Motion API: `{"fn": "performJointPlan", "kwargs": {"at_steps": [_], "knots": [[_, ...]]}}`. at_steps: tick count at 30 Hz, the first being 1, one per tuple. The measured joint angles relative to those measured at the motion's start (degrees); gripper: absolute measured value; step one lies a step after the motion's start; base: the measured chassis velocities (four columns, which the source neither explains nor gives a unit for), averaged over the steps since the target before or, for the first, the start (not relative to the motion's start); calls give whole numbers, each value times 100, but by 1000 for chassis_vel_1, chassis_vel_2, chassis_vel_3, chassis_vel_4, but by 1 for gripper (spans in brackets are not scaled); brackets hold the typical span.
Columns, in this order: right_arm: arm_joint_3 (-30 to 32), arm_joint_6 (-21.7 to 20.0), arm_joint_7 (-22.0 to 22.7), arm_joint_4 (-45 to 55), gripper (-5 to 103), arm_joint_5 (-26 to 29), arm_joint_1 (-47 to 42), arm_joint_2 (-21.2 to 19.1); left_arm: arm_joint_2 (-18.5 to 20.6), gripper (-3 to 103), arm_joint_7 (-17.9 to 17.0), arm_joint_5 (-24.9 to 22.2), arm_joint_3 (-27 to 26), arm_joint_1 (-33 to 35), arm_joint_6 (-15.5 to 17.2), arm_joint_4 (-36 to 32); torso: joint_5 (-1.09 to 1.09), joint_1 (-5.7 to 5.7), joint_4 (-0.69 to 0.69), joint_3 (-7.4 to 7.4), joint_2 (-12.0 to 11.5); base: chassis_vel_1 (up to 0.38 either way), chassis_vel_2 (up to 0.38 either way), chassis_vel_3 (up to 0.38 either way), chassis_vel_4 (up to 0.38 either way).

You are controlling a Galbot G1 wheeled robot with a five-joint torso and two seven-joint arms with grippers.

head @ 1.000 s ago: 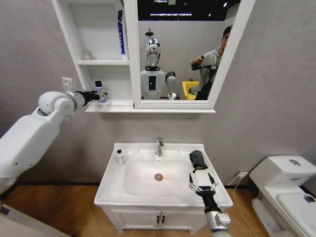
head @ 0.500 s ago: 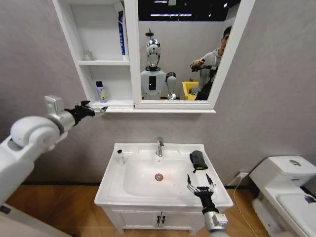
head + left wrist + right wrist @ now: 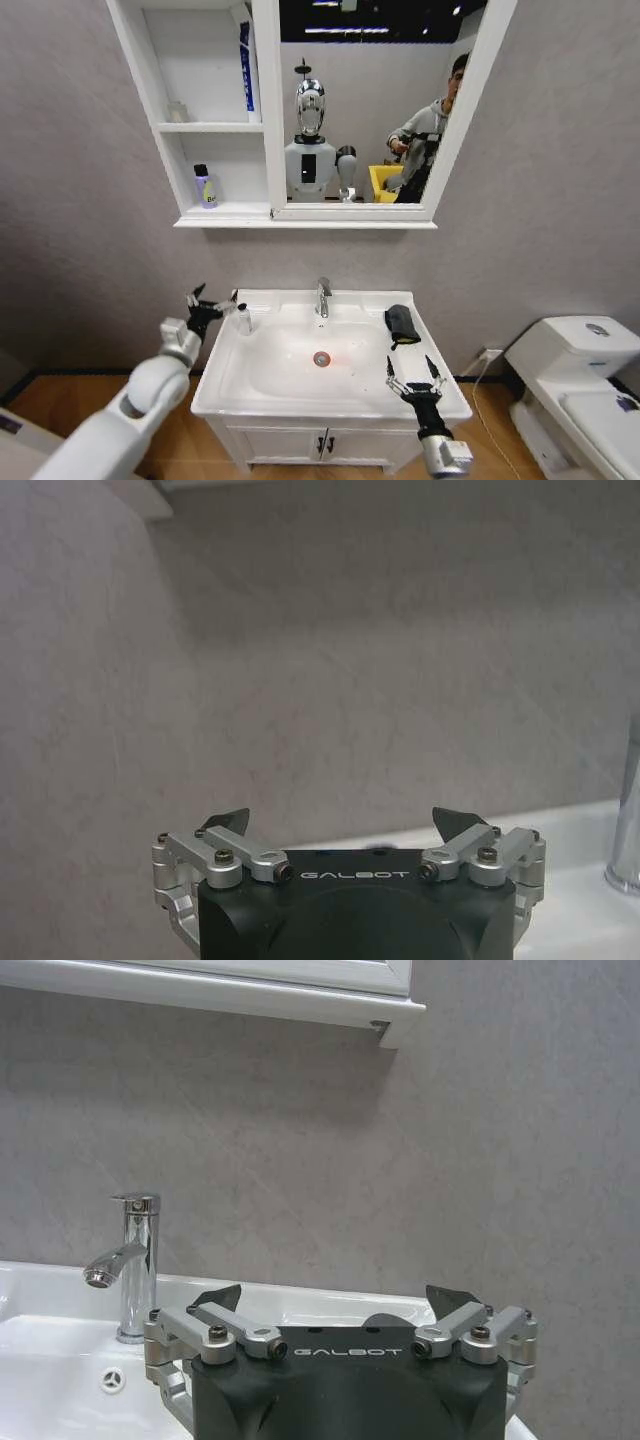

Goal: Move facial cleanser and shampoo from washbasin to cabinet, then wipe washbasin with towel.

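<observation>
Right gripper (image 3: 416, 373): nearest to me, over the front right rim of the washbasin (image 3: 225, 385); its claws are spread apart with nothing between them. My right wrist view cuts off the gripper body below the frame.
Left gripper (image 3: 207, 300): at the basin's back left corner, claws released and empty, just beside a small bottle (image 3: 243, 318) standing on the rim. I cannot read what that bottle is.
Towel (image 3: 401, 324): one dark cloth, bunched on the back right rim, near the right gripper but apart from it.
Tap (image 3: 323, 297): one chrome tap at the back centre; drain ring (image 3: 321, 358) in the bowl below it.
Cabinet (image 3: 140, 85): on the wall above. I count one purple bottle (image 3: 204, 187) on the lowest shelf, and one blue tube (image 3: 245, 66) upright on the shelf above, partly hidden by the frame. A faint clear item (image 3: 177, 110) also sits there; too dim to identify.
</observation>
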Motion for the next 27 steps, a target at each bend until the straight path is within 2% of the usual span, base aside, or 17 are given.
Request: {"fn": "performJointPlan", "kwargs": {"at_steps": [5,9,15,24,27], "knots": [[4,27,0,-56,100,18,10,1,-354,100,217,557,187,42,-83,583,2,1,-1,0,-1,0,0,0,0],[-13,74,-1,-148,100,25,2,6,-592,100,323,747,276,-33,-117,971,1,1,0,0,-1,0,0,0,0],[-13,126,2,-189,100,27,-1,10,-870,100,414,757,355,-412,-111,1496,1,2,-1,0,-1,0,0,0,0],[-28,137,7,-219,100,27,23,-20,-1013,102,525,720,387,-834,-63,1926,0,1,-1,0,-1,0,0,0,0],[-23,123,2,-220,100,37,53,-49,-1051,88,608,620,385,-950,-22,2096,0,2,0,1,-1,0,0,0,0]]}}
